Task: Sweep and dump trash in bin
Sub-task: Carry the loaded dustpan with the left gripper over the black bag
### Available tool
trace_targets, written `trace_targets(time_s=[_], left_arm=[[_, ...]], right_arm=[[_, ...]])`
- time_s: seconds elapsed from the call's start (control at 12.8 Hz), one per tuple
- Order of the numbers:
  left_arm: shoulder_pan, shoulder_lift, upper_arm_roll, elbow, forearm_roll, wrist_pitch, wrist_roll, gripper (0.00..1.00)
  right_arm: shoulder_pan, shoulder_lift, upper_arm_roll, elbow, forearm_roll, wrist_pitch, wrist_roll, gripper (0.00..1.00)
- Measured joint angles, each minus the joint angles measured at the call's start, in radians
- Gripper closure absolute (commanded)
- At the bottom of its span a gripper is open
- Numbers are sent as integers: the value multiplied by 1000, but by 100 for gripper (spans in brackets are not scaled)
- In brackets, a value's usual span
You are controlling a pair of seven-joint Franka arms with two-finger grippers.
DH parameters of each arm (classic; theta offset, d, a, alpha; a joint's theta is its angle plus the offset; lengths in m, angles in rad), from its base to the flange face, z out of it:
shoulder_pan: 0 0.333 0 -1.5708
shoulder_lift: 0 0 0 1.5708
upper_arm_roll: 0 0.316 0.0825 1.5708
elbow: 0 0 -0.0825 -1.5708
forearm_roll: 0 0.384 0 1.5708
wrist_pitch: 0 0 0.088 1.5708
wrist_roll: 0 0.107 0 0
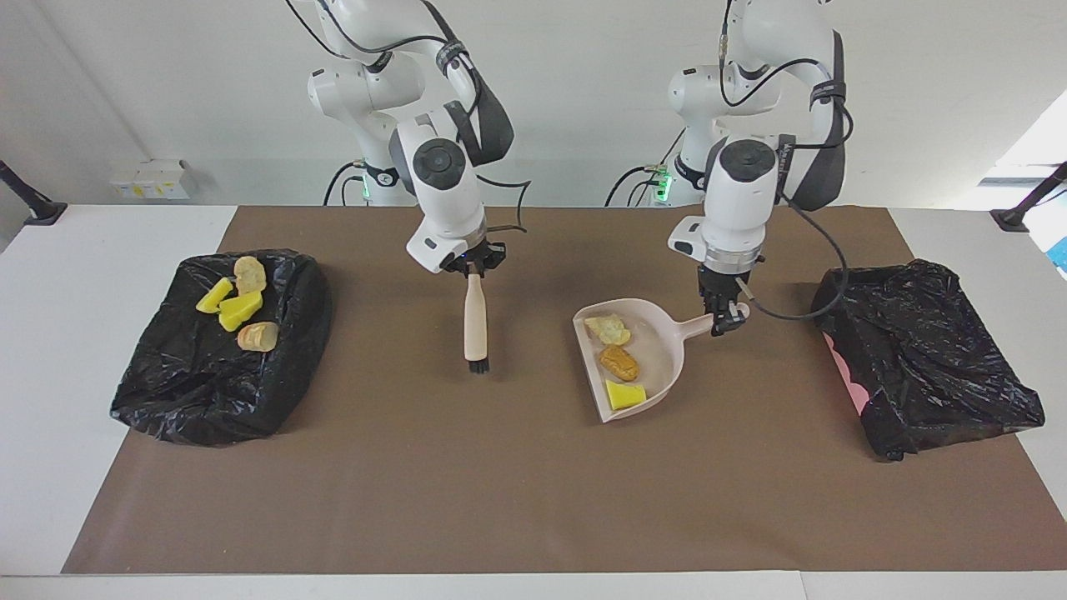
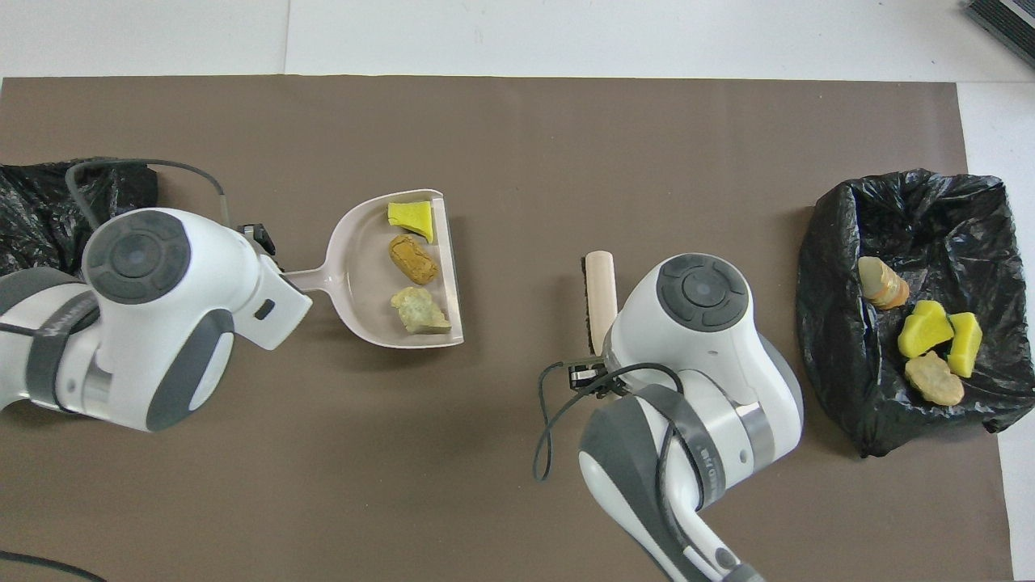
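Note:
A beige dustpan (image 1: 658,350) (image 2: 356,250) hangs just over the brown mat, with my left gripper (image 1: 723,320) shut on its handle. In it lie three pieces of trash: a pale beige chunk (image 1: 607,329) (image 2: 419,309), an orange-brown nugget (image 1: 619,362) (image 2: 412,259) and a yellow sponge piece (image 1: 625,394) (image 2: 410,218). My right gripper (image 1: 473,270) is shut on the top of a beige brush (image 1: 473,321) (image 2: 600,283), black bristles at its low end, over the mat's middle. In the overhead view both wrists cover their fingers.
A black-bagged bin (image 1: 208,392) (image 2: 849,323) at the right arm's end holds several yellow and beige pieces (image 1: 237,308) (image 2: 926,327). A second black-bagged bin (image 1: 925,358) (image 2: 40,218), pink at one edge, sits at the left arm's end, close to the dustpan's handle.

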Motion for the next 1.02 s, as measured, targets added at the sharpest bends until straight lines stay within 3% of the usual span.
trace_targets(time_s=[0.47,0.7,0.78,0.86,1.02], left_arm=[[10,-59,346,39,-119,-57,475,100],[12,-59,485,57,-124,-56,525,100],[12,-58,522,71,-127,-57,529,100],[15,-57,556,88,-131,-58,538,100],[39,-45,612,130,-136,-60,591,100]], right_arm=[[293,24,7,-21,0,76,304,100],[375,87,7,-29,-1,148,353,100],[382,109,7,-30,-1,164,361,62],[383,126,7,-29,-1,174,363,1],[382,135,0,-21,-1,176,365,0]])
